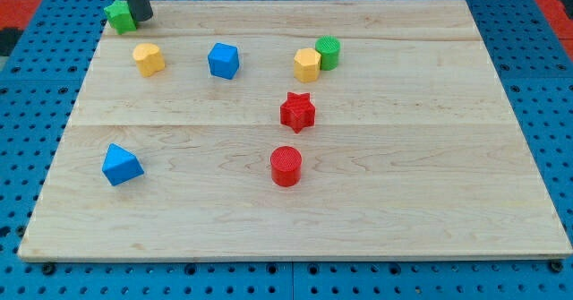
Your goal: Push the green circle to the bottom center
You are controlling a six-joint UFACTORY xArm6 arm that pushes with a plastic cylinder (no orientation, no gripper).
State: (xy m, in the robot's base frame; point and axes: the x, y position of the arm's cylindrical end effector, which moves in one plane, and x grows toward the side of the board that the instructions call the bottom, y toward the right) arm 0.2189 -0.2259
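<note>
A wooden board [430, 237] is seen; no claw is fitted, only a rod. My tip [141, 18] is set at the view's top left, touching a green block [117, 16]. The green circle [328, 52] is found right of top centre, touching a yellow block [307, 64]

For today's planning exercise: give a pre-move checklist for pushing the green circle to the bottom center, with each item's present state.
1. Green circle located, near the view's top, right of centre: ok.
2. My tip beside the circle: not ok, it is at the top left, against the other green block.
3. Circle free of neighbours: not ok, the yellow block touches or nearly touches it.
4. Path down clear: not ok, red star and red cylinder lie close to it.
5. Bottom centre free: ok.
</note>
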